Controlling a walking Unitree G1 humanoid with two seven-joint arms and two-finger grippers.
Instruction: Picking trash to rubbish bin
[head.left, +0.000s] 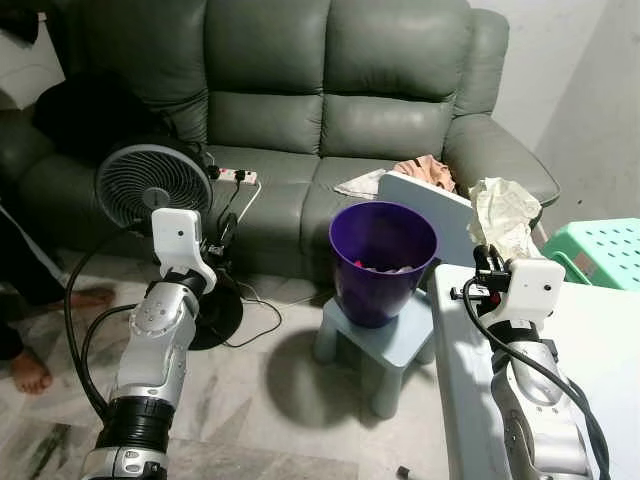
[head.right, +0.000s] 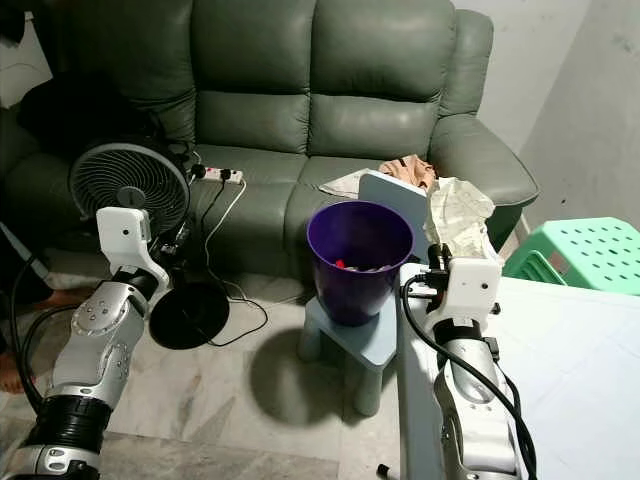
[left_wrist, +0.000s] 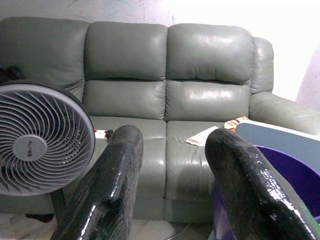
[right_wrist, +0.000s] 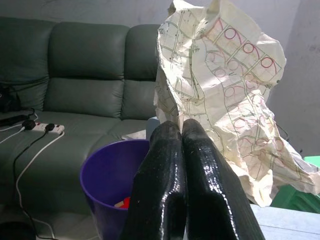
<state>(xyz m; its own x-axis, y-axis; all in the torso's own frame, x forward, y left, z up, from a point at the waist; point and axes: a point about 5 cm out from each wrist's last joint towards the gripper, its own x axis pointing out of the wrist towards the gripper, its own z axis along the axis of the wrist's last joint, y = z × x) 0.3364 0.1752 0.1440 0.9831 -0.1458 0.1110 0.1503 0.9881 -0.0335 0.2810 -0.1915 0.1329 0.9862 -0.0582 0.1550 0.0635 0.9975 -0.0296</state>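
Two fingers of right end effector (right_wrist: 182, 131) closed, pinching crumpled paper (right_wrist: 225, 90)

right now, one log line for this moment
right claw: shut on paper | near bin | left claw: open, idle

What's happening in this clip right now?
The robot is clearing trash. Its right gripper is pinched shut on a crumpled sheet of paper, held up beside the purple bin, which stands on a small blue stool in front of the sofa. The paper hasn't been dropped in yet. The left gripper is open, near the fan.
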